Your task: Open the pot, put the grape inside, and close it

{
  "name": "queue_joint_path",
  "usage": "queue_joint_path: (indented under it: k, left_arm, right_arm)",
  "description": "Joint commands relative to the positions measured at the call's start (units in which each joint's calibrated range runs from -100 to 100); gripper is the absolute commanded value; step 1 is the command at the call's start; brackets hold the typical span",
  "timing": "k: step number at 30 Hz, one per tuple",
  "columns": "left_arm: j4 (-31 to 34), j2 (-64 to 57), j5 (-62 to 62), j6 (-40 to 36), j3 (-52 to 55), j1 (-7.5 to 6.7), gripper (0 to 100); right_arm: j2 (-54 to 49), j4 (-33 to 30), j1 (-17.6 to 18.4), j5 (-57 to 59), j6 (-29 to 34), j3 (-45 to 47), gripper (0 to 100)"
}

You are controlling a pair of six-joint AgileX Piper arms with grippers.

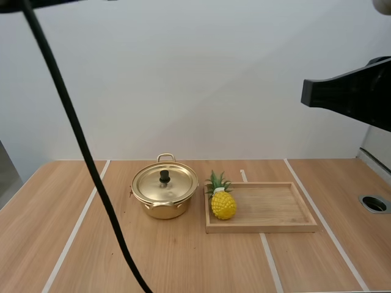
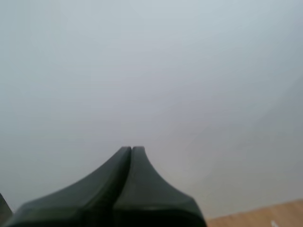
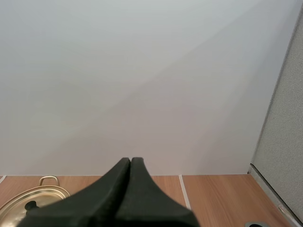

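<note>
Pressing shut into one dark wedge, my left gripper (image 2: 131, 149) holds nothing and touches nothing; it is raised in front of a plain pale wall (image 2: 151, 71). My right gripper (image 3: 130, 160) is closed the same way, tips together and empty, held above the table (image 3: 213, 194) with the pot (image 3: 23, 205) well away, below and to its left. In the high view the pot (image 1: 165, 194) stands near the middle of the table, gold in colour, its lid (image 1: 177, 182) on and the black knob (image 1: 164, 177) upright at the centre. Just beside the pot lies a wooden tray (image 1: 275, 210). A yellow pineapple (image 1: 223, 204) with green leaves stands upright in the end of the tray nearest the pot. Part of my right arm (image 1: 351, 94) hangs high, well above the tray.
</note>
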Motion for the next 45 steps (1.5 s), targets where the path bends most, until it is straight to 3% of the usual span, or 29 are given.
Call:
queue_joint_path:
  k: [1,10,17,22,28,38,45]
  left_arm:
    - [2.9,-5.9,-8.0,-7.3,5.4,-0.05,0]
    - [3.0,-20.3,-11.1,-8.3,16.9,-0.05,0]
    - [3.4,-29.7,-26.2,-9.2,27.9,0.07,0]
    - [4.9,-29.7,-31.0,-9.4,36.3,0.07,0]
    - [4.9,-29.7,-45.8,-9.9,48.5,0.07,0]
    - [5.6,-29.7,-39.2,-8.2,60.1,0.07,0]
    - [5.5,-29.7,-46.0,-8.4,72.9,0.15,0]
  right_arm:
    - [-0.4,-0.3,-0.3,-1.9,0.6,0.1,0]
    - [-9.5,0.6,-0.3,-15.8,2.6,5.0,0]
    - [-12.8,-0.1,-0.2,-19.5,4.0,12.0,0]
    - [-12.8,-1.2,-0.3,-28.8,4.1,18.3,0]
    - [-12.8,-2.4,-0.3,-39.0,4.1,25.5,0]
    - [-12.8,-2.5,-0.3,-41.4,4.1,40.7,0]
    - [-12.8,-2.5,-0.3,-42.1,4.1,52.0,0]
